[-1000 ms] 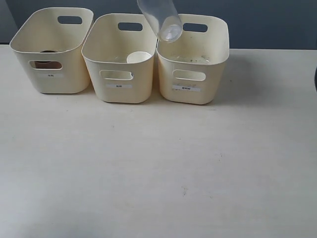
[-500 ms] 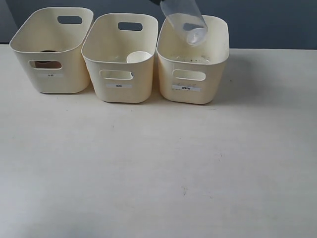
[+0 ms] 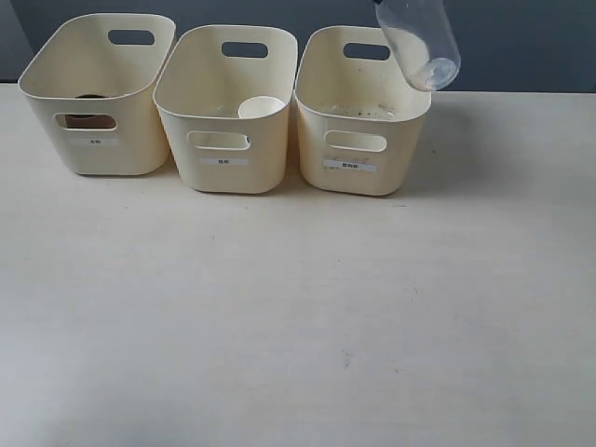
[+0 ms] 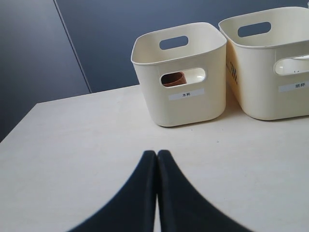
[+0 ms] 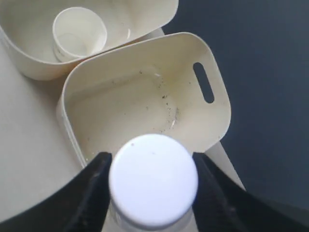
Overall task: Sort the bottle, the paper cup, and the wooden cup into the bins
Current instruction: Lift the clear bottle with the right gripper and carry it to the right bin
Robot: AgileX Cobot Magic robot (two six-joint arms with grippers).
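The clear bottle hangs tilted, cap end up, above the far right corner of the right bin. In the right wrist view its white cap sits between the fingers of my right gripper, which is shut on the bottle over that bin. The paper cup stands in the middle bin and shows from above. The wooden cup shows through the handle cut-out of the left bin. My left gripper is shut and holds nothing, low over the table.
The three bins stand in a row at the back of the pale table. A dark wall rises behind them. The right bin's floor carries a few dark specks.
The bottle has moved to the right, from above the gap between the middle and right bins to above the right bin's far right corner. The cups and bins have not moved.
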